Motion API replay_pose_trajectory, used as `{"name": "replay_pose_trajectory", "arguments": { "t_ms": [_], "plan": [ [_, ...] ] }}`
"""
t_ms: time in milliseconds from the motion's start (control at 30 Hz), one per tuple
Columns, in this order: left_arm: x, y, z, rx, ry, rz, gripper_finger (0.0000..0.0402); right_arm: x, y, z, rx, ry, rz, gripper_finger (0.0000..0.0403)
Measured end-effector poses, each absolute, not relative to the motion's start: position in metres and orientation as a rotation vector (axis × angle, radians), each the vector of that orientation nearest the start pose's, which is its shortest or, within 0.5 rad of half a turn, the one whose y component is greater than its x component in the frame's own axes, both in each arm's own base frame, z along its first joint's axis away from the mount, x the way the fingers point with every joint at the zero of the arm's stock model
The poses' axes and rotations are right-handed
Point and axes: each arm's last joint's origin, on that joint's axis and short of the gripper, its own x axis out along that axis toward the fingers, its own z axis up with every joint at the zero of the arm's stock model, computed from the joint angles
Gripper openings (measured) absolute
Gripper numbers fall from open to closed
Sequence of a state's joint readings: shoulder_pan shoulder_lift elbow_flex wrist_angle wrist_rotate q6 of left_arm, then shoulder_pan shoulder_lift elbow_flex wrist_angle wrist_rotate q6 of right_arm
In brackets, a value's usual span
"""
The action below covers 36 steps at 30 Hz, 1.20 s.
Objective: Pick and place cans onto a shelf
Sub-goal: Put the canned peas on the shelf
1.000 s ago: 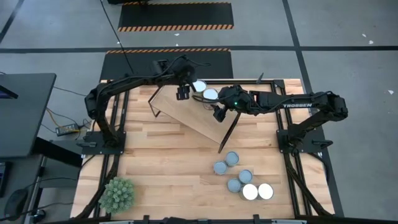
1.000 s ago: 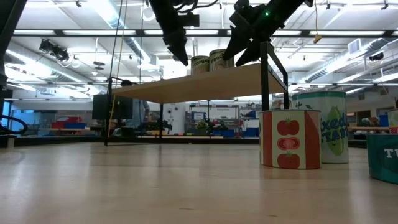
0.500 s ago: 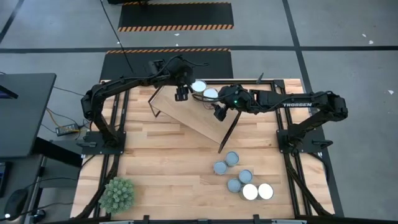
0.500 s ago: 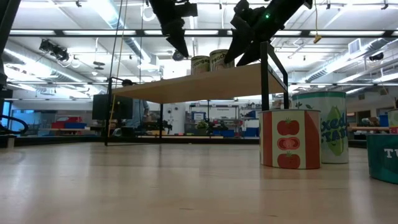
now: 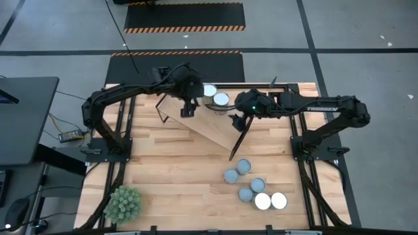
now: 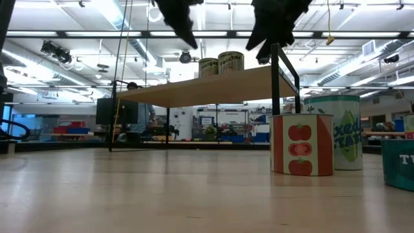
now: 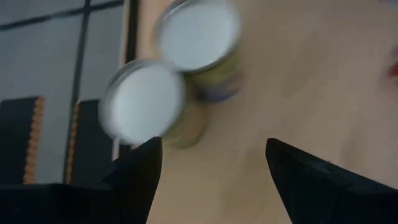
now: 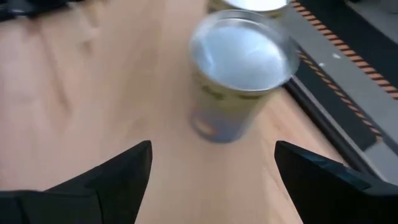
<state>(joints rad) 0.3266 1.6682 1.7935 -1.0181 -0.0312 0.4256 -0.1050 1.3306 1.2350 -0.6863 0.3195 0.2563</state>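
Two cans [image 5: 209,91] [image 5: 222,99] with white-silver tops stand upright, side by side, at the far corner of the light-wood shelf [image 5: 202,121]. They also show in the low view [image 6: 208,66] [image 6: 231,63]. My left gripper [image 5: 187,108] is open and empty over the shelf, just left of and nearer than the two cans [image 7: 196,34] [image 7: 143,102]. My right gripper [image 5: 238,121] is open and empty over the shelf's right end, back from the nearer can [image 8: 241,59]. In the low view both grippers [image 6: 183,26] [image 6: 272,26] hang above the shelf top.
Several more cans stand on the tabletop at the near right [image 5: 243,166] [image 5: 231,176] [image 5: 262,201]; in the low view they are close [image 6: 302,144] [image 6: 339,133]. A spiky green plant ball [image 5: 123,203] sits at the near left corner. The shelf's thin black legs [image 6: 276,87] stand below the plank.
My left gripper has drawn back from the two cans toward the table's near edge and risen. My right gripper has drawn back from them toward the table's right edge and risen. The two cans have stayed in place on the shelf.
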Motion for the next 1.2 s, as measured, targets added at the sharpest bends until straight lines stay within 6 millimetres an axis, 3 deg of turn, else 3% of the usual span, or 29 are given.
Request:
{"name": "replay_pose_trajectory", "arguments": {
  "t_ms": [333,700,900,1200],
  "plan": [
    [0.315,0.07,0.396,0.151,0.897,0.125,0.029,0.263,0.007,0.336,0.218,0.726,-0.355,0.0346],
    [0.319,0.037,0.398,-0.035,0.875,0.144,0.029,0.246,0.081,0.337,0.283,0.759,-0.135,0.0346],
    [0.323,0.021,0.4,-0.17,0.829,0.192,0.029,0.237,0.121,0.328,0.287,0.795,-0.077,0.0347],
    [0.324,0.009,0.4,-0.278,0.818,0.235,0.029,0.234,0.164,0.305,0.402,0.913,-0.044,0.0346]
  ]
}}
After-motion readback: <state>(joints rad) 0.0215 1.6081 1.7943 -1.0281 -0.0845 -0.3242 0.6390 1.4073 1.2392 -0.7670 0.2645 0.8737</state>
